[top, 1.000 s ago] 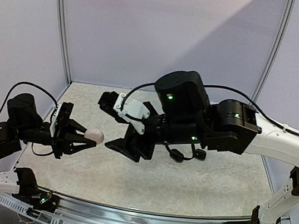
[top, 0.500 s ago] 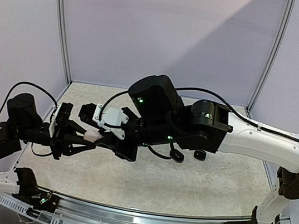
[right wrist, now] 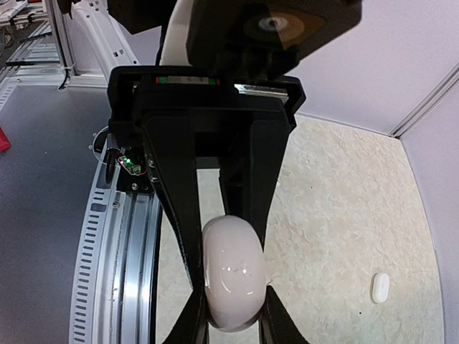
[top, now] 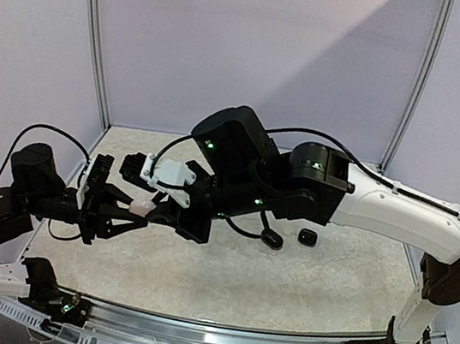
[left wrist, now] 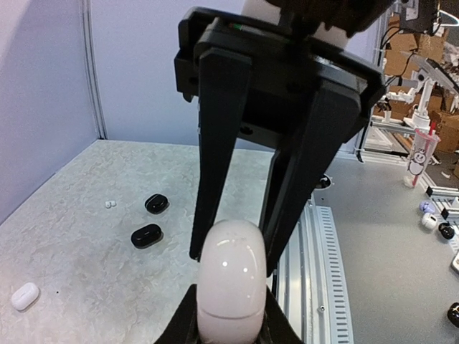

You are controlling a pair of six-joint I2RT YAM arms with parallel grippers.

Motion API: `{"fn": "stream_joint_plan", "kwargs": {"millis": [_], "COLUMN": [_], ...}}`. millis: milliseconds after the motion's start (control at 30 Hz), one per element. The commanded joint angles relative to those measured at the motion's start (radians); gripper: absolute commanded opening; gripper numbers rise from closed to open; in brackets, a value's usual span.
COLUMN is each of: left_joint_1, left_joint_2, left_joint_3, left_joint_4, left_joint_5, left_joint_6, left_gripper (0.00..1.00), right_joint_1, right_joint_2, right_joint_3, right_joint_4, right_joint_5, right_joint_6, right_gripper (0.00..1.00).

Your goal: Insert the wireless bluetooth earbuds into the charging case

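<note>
Teamwork happening mid-air: the left gripper's jaws are clamping one end of the white charging case, well above the surface. The right gripper's jaws are pinching the other end, so both are gripping the same case. Tiny white earbuds are lying on the surface near the black cases, well apart from all this. That case is looking glossy and rounded, so I'm guessing light, hard and slippery, and gripping its flatter sides either side of the lid seam is probably safest, while the earbuds are going to need a gentle pinch.
</note>
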Motion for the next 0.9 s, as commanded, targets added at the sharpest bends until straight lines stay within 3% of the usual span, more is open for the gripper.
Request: {"fn": "stream_joint_plan", "kwargs": {"millis": [0,233,333,400,600,867], "left_joint_1": [0.004,0.007,0.012,0.015,0.021,0.032], "left_joint_2": [0.016,0.009,0.0,-0.004,-0.017,-0.022], "left_joint_3": [0.024,0.007,-0.011,-0.021,-0.028,-0.023], "left_joint_4": [0.044,0.033,0.023,0.007,-0.053,-0.09], "left_joint_5": [-0.014,-0.045,-0.071,-0.105,-0.17,-0.202], "left_joint_6": [-0.086,-0.086,-0.077,-0.067,-0.02,-0.003], "left_gripper": [0.0,0.02,0.28,0.54,0.98,0.99], "right_joint_1": [0.009,-0.019,-0.048,-0.065,-0.118,-0.288], "right_joint_2": [0.061,0.033,-0.017,-0.052,-0.125,-0.174], "right_joint_3": [0.008,-0.029,-0.088,-0.13,-0.254,-0.5], "right_joint_4": [-0.031,0.006,0.055,0.087,0.116,0.155], "right_joint_5": [-0.009,0.035,0.042,0.043,0.057,-0.086], "right_joint_6": [-0.018,0.066,0.125,0.16,0.258,0.503], "right_gripper": [0.0,0.0,0.0,0.0,0.0,0.0]}}
